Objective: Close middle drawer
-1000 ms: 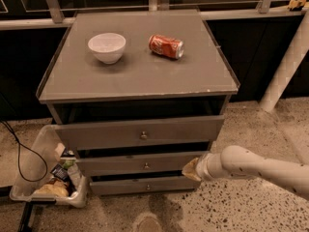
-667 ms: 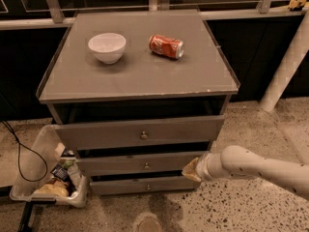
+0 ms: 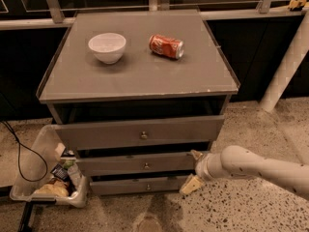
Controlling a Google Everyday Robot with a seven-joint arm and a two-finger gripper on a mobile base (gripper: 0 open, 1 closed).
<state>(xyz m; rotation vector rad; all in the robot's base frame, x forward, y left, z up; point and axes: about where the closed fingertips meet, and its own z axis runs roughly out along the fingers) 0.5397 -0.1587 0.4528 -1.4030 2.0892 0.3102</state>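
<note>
– Trash is being kept in a clear bin (image 3: 30, 170) on the floor at the far left. What is being shown next to it?

– A grey cabinet (image 3: 140, 76) is being shown, with a white bowl (image 3: 107, 46) and a red can (image 3: 166, 46) lying on top. The middle drawer (image 3: 120, 164) is being left pulled out a little, under the taller top drawer (image 3: 96, 134).

– And where is the gripper being held?

– The gripper (image 3: 193, 170) is being held at the right end of that drawer's front. Its fingers are being kept spread apart, and nothing is being gripped. The drawer is lying to the gripper's left, with its long side running left to right. So the front is likely needing to be pushed straight back into the cabinet, not sideways.
</note>
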